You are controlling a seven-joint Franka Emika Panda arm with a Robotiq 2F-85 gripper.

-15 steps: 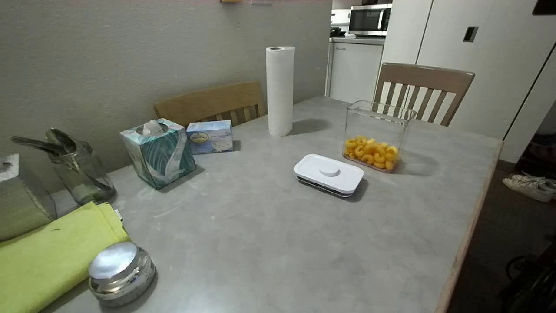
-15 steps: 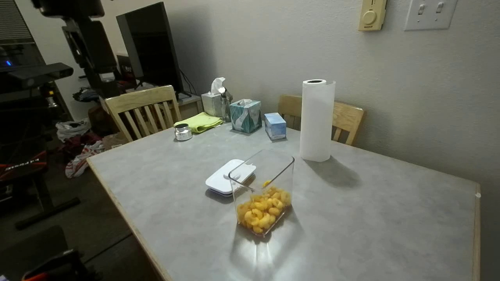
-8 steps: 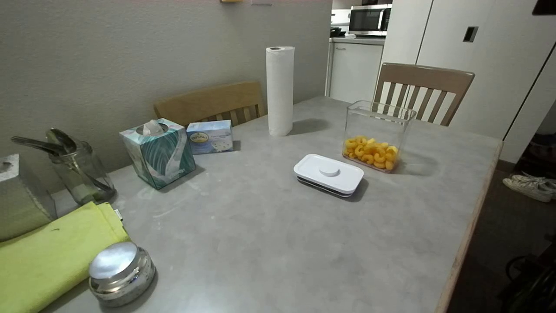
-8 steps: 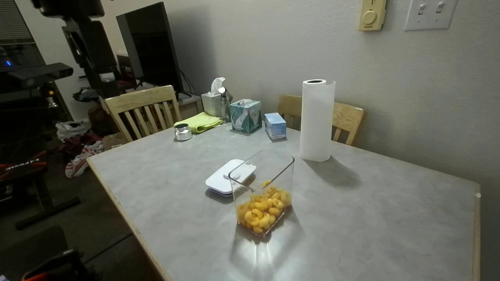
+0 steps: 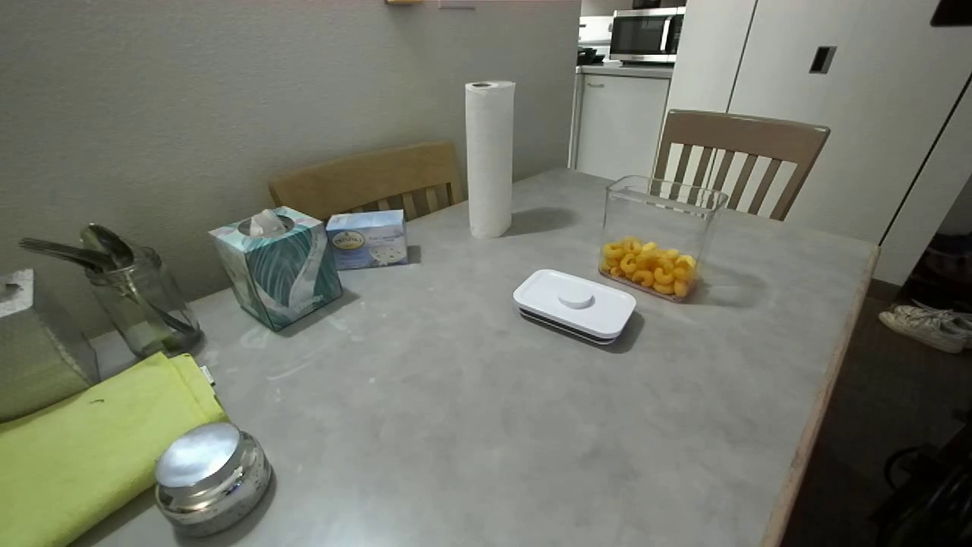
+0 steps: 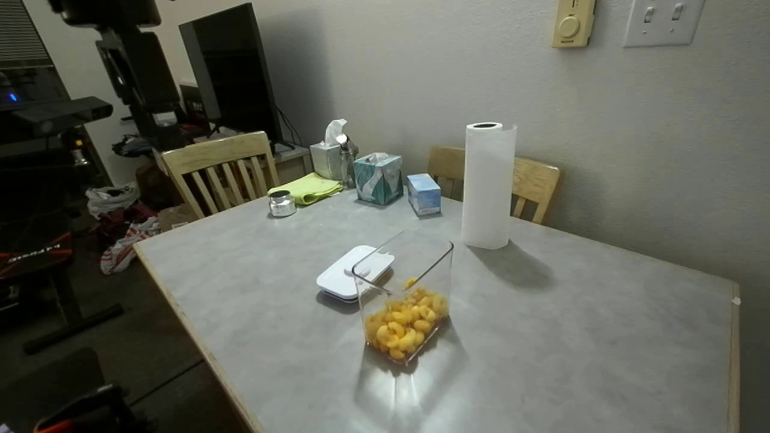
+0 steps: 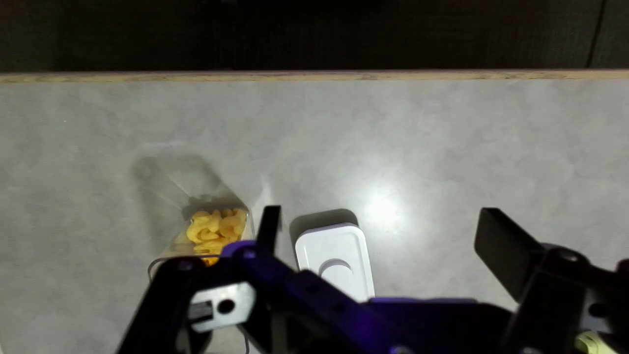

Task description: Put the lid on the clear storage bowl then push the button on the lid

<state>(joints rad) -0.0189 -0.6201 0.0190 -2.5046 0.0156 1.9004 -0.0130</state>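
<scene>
The white lid (image 5: pixel 543 293) lies flat on the grey table, with its round button (image 5: pixel 575 296) raised at the centre. The clear storage bowl (image 5: pixel 661 224) stands upright and uncovered beside it, with yellow-orange pieces inside. In an exterior view the lid (image 6: pixel 338 278) is partly behind the clear bowl (image 6: pixel 424 267). In the wrist view my gripper (image 7: pixel 382 214) is open and empty above the table. The lid (image 7: pixel 314 246) shows between the fingers, nearer the left one, its lower part hidden by the gripper. The bowl (image 7: pixel 179 248) is left of the left finger, partly hidden.
A paper towel roll (image 5: pixel 490 163) stands behind the lid. A teal tissue box (image 5: pixel 281 270), a blue tea box (image 5: pixel 370 241), a glass jar (image 5: pixel 144 304), a yellow-green cloth (image 5: pixel 99 448) and a shiny metal container (image 5: pixel 213 479) are also on the table. The table edge (image 7: pixel 314 75) crosses the wrist view.
</scene>
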